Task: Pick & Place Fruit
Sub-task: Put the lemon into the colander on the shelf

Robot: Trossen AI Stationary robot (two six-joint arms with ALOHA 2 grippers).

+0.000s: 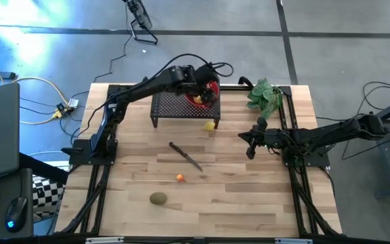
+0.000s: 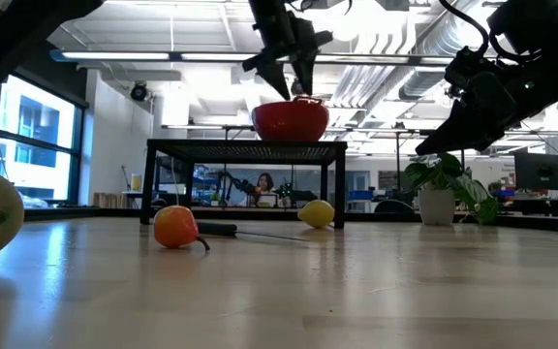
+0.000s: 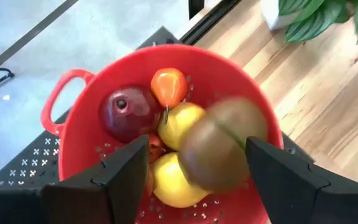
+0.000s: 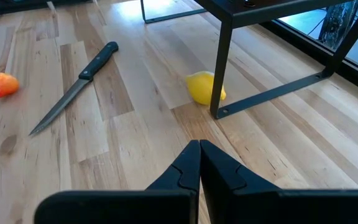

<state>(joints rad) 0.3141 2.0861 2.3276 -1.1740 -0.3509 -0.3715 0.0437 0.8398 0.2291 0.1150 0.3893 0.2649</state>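
Observation:
A red colander (image 3: 73, 134) stands on a black mesh stand (image 1: 171, 107) at the far middle of the table. It holds a dark red fruit (image 3: 128, 112), a small orange one (image 3: 169, 86) and two lemons (image 3: 180, 123). My left gripper (image 3: 194, 165) hangs open right above the colander. A brown-green kiwi (image 3: 222, 152) shows blurred between and beyond its fingers, over the fruit in the colander. On the table lie a lemon (image 1: 210, 125) by the stand's leg, a small orange fruit (image 1: 180, 177) and a kiwi (image 1: 158, 198). My right gripper (image 4: 199, 163) is shut and waits at the right.
A dark-handled knife (image 1: 185, 156) lies slanted in the middle of the table, between the stand and the orange fruit. A green leafy plant (image 1: 264, 95) stands at the far right corner. Black frame rails (image 1: 296, 176) run along both sides.

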